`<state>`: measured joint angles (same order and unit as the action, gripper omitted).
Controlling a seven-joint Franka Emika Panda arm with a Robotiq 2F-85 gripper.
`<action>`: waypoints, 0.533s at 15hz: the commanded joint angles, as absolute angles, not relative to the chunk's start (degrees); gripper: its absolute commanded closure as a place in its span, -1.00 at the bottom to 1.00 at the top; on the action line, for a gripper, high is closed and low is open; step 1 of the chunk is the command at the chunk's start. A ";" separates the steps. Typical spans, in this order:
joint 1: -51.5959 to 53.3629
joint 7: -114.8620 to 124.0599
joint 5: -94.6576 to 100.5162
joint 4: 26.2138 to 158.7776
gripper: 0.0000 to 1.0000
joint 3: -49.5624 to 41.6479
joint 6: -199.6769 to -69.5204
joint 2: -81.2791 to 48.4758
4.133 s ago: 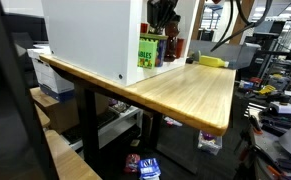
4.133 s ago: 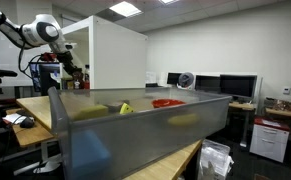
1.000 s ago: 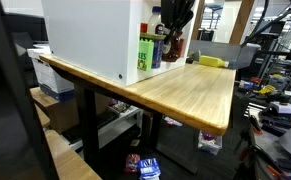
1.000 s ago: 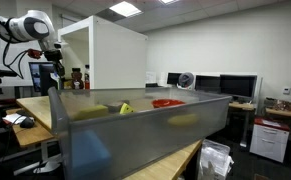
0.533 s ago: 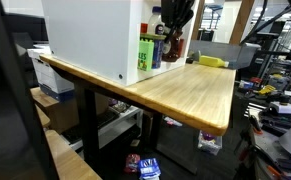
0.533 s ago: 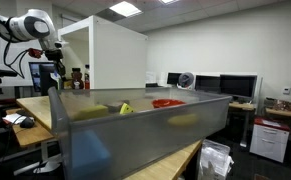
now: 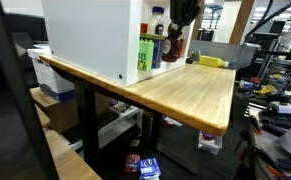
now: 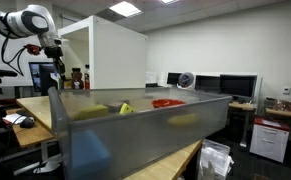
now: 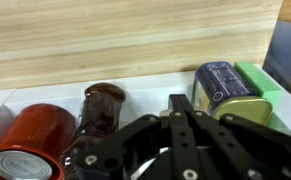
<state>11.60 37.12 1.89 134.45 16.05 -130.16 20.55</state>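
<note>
In the wrist view my gripper (image 9: 180, 101) is shut, its two black fingers pressed together with nothing between them. It hangs above a row of groceries on a white shelf floor (image 9: 145, 88). These are a red can (image 9: 25, 140) at the left, a dark jar (image 9: 98, 115) beside it, a blue tin (image 9: 221, 84) and a green box (image 9: 257, 80) at the right. The fingertips sit over the gap between the jar and the tin. In both exterior views the gripper (image 7: 185, 12) (image 8: 57, 62) is raised at the open side of a white cabinet (image 7: 90, 35).
The cabinet stands on a wooden table (image 7: 190, 95) with a yellow object (image 7: 213, 61) at its far end. A green carton (image 7: 148, 50) and a white bottle (image 7: 157, 20) stand in the cabinet. A translucent bin (image 8: 135, 125) fills the foreground. Boxes lie under the table.
The arm has lifted a little and shifted away from the shelf items, uncovering the white bottle. The gripper stays shut.
</note>
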 commanded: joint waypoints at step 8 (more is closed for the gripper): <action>13.90 25.44 -4.59 134.89 1.00 16.44 -126.73 22.28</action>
